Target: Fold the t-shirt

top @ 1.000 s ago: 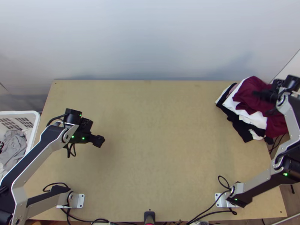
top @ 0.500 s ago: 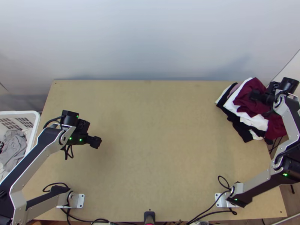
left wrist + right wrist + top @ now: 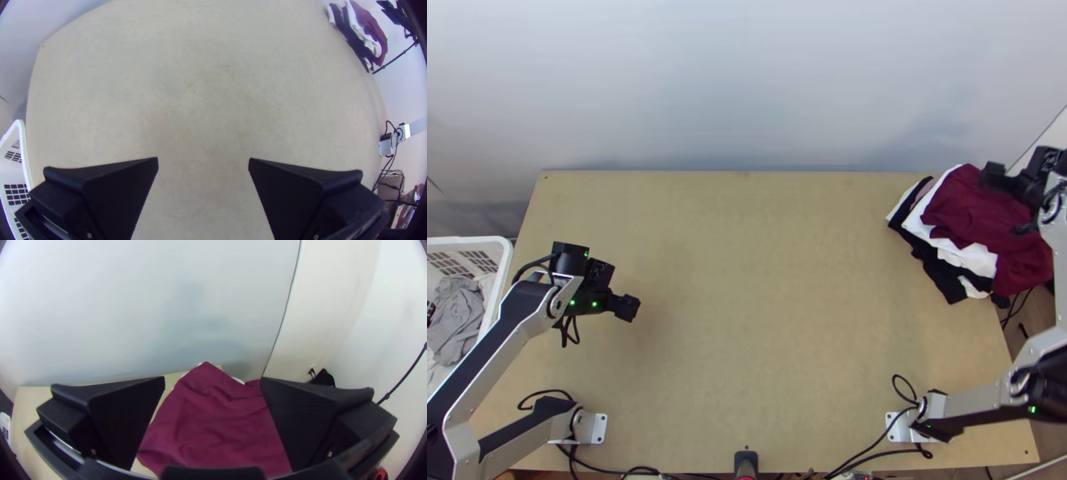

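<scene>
Table (image 3: 747,280) with one stack at its upper right, both claws spread

The table runs across most of the frame. Two arms serve it: the left arm (image 3: 483,352) at lower left, the right arm (image 3: 979,408) at lower right. One white laundry basket (image 3: 467,242) sits at the left edge, holding grey and white clothes (image 3: 457,320), too tangled to count.

One stack of clothes lies upper right. On top is one maroon garment (image 3: 979,212), probably the t-shirt, loosely folded, creased, its lower right part past the table's side. White cloth (image 3: 973,256) and black cloth (image 3: 941,276) show beneath; the number of pieces can't be told.

The maroon garment should handle as light, limp and soft, hardly fragile, perhaps a little slippery against its neighbours. If it needs straightening, best pinch the overhanging edge or an outer corner, top piece only, lest the white come along.

Two claws, smallest of all: the left claw (image 3: 203,159), left of centre, is wide open with nothing in it; the right claw (image 3: 212,378), at the stack's upper right, is equally wide, apparently gripping nothing.
</scene>
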You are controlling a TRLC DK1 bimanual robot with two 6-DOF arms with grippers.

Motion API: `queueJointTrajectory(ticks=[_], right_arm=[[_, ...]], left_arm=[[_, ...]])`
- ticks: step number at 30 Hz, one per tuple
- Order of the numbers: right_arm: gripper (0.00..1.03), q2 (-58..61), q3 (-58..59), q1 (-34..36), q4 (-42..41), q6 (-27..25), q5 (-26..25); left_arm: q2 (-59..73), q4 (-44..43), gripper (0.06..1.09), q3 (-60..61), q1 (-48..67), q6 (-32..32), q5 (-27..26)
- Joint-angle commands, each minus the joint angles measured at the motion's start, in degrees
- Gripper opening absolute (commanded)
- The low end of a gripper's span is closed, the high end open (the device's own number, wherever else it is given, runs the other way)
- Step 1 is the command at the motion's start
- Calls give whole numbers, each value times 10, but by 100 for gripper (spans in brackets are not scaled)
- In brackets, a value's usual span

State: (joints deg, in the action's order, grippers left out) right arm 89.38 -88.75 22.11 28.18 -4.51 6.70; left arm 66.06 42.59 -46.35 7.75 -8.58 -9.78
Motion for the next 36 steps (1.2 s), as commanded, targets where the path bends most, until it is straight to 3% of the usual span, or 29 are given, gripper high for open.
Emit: queueJointTrajectory(ticks=[1, 4, 6, 11, 15, 19, 21, 23, 27, 30, 36], right_arm=[[100, -101, -8, -15, 23, 1, 0], [99, -186, 64, -30, 23, 27, -3], [99, -267, 141, -71, 2, 27, -34], [99, -533, 364, -213, -185, 15, -105], [99, -657, 429, -215, -132, 5, -111], [99, -776, 483, -215, -118, -53, -111], [99, -832, 527, -218, -118, -67, -107], [99, -896, 585, -218, -134, -112, -106], [99, -896, 646, -187, -170, -74, -131], [99, -897, 667, -183, -197, -67, -130], [99, -897, 775, -189, -346, -89, -130]], left_arm=[[-29, -8, 105, 13, -1, 7, 0], [-62, -13, 104, 12, -5, 23, 8], [-95, -40, 104, 23, -5, 38, 62], [-219, -72, 104, 64, -15, 45, 75], [-331, -88, 104, 108, -23, 37, 75], [-392, -92, 104, 151, 2, 25, 64], [-425, -145, 104, 191, 7, 20, 64], [-473, -229, 104, 235, 7, 3, 64], [-606, -392, 104, 347, 1, -21, 64], [-649, -374, 104, 374, -5, -4, 64], [-662, -427, 104, 437, -70, -22, 64]])
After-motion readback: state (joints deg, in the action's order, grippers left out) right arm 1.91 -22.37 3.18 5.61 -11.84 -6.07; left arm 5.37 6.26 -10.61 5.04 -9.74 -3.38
